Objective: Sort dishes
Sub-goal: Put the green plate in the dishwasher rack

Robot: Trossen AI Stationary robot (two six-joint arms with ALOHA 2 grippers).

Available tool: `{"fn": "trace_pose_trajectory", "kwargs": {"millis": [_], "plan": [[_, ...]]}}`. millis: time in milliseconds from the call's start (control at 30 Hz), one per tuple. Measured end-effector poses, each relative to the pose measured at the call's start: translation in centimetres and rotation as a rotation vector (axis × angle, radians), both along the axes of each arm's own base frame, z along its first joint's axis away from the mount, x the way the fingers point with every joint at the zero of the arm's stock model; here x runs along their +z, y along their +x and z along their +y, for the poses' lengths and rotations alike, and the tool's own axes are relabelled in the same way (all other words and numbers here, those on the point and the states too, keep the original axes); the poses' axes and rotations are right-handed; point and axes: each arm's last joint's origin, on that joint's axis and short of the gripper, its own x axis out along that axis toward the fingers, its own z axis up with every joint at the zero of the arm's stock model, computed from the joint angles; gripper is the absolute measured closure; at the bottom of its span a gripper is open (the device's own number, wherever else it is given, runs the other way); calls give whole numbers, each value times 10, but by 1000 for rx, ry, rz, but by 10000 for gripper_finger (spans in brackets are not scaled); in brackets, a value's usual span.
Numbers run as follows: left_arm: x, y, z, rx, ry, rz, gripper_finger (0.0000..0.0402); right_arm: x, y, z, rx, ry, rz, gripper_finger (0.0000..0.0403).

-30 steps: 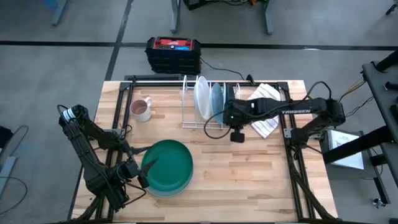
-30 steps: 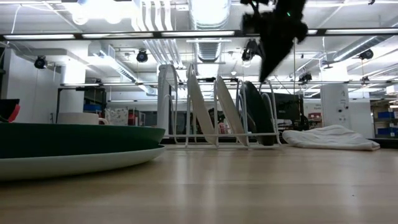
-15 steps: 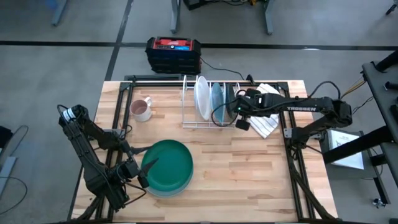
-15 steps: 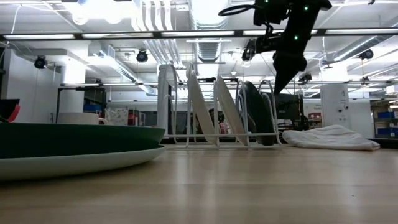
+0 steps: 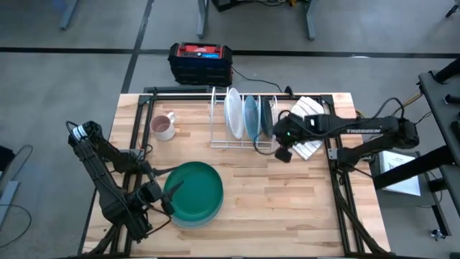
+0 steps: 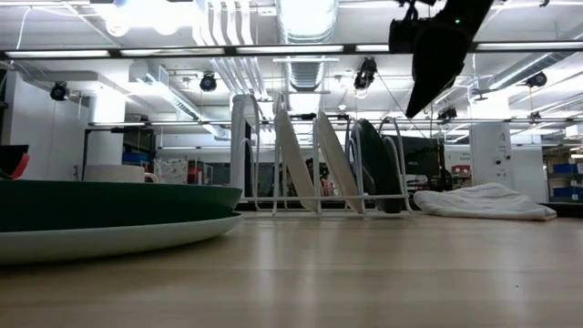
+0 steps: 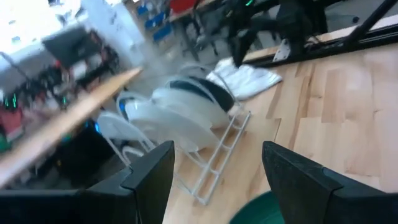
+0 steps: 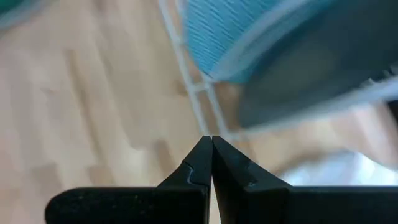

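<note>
A white wire rack (image 5: 231, 144) at the table's far middle holds three dishes on edge: a white plate (image 5: 233, 111), a light blue plate (image 5: 250, 115) and a dark grey plate (image 5: 267, 117). A green plate (image 5: 192, 188) lies on a pale teal plate (image 5: 188, 224) at the near left. My left gripper (image 5: 169, 198) is open at the left edge of the green plate and touches nothing (image 7: 221, 180). My right gripper (image 5: 282, 153) is shut and empty, above the table beside the rack's right end; it also shows in the right wrist view (image 8: 211, 149).
A pinkish mug (image 5: 164, 126) stands left of the rack. A white striped cloth (image 5: 305, 137) lies at the far right, partly under my right arm. A red and black box (image 5: 200, 61) sits on the floor beyond the far edge. Bare wood lies at the near right.
My right gripper, shut all along, has drawn back from in front of the rack toward the table's right edge, to the rack's right end. The dishes in the rack and the stacked plates have stayed in place.
</note>
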Motion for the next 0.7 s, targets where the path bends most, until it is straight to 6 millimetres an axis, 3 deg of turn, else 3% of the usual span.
{"fn": "trace_pose_trajectory", "kwargs": {"millis": [333,533,700], "plan": [[-9,35,38,352,-406,201,169,-36,-5,45,66,86,-152,403],[-10,53,33,247,-445,261,169,-43,9,57,106,109,-304,403],[-14,55,21,167,-527,343,169,-47,31,70,90,179,-461,403]]}}
